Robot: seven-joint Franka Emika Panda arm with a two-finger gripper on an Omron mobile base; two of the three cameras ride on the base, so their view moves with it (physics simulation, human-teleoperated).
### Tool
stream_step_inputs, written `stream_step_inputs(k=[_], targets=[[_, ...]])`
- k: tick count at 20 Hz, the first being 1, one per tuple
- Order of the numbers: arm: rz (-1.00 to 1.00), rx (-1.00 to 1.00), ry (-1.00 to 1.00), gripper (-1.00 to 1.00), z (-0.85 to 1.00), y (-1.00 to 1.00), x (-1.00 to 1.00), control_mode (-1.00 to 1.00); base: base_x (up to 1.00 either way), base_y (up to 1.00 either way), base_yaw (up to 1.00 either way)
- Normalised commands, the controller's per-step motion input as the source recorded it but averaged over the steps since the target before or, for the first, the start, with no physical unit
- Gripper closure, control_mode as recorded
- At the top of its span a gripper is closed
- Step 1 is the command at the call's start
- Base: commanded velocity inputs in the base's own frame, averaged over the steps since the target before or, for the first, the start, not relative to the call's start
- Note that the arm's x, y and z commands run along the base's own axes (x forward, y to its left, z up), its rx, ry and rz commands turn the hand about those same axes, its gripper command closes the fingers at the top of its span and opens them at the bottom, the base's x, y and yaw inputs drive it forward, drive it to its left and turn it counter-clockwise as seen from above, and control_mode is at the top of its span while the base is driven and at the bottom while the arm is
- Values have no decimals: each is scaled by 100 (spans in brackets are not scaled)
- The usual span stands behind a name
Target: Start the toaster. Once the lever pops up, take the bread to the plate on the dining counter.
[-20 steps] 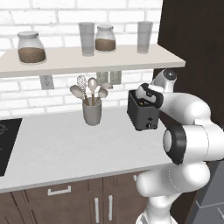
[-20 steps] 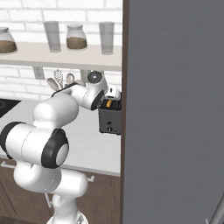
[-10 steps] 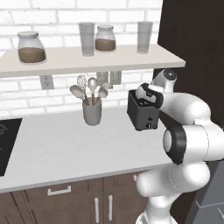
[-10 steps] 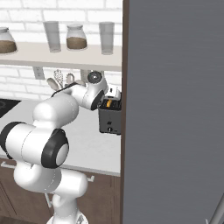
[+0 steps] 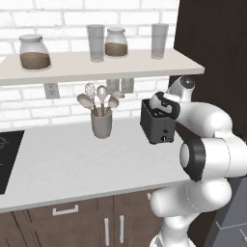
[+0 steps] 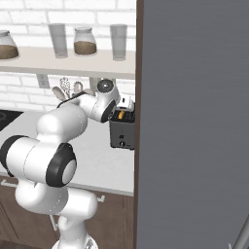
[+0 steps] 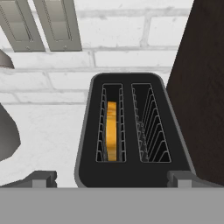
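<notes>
The toaster [image 7: 133, 131] is hemmed in by a dark cabinet wall [image 7: 201, 87] on one side and the brick wall [image 7: 131, 57] behind. Open counter [image 5: 62, 164] is left toward the utensil cup [image 5: 102, 124]; a shelf [image 5: 96, 67] overhangs.

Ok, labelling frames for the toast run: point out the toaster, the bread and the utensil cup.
toaster [image 5: 155, 128]: left base view, front face.
bread [image 7: 112, 131]: hand view, crust edge in slot.
utensil cup [image 5: 102, 125]: left base view, grey side.

The white arm bends forward at its dark elbow, hand pointing down. The two-finger gripper [image 7: 112, 177] hangs with jaws spread wide, holding nothing.
</notes>
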Motion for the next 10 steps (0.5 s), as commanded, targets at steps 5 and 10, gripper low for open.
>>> stream_step_inputs(k=[5,10], targets=[[0,0,0,-100,0,0,0,-100,0,0,0],[0,0,0,-100,0,0,0,-100,0,0,0]])
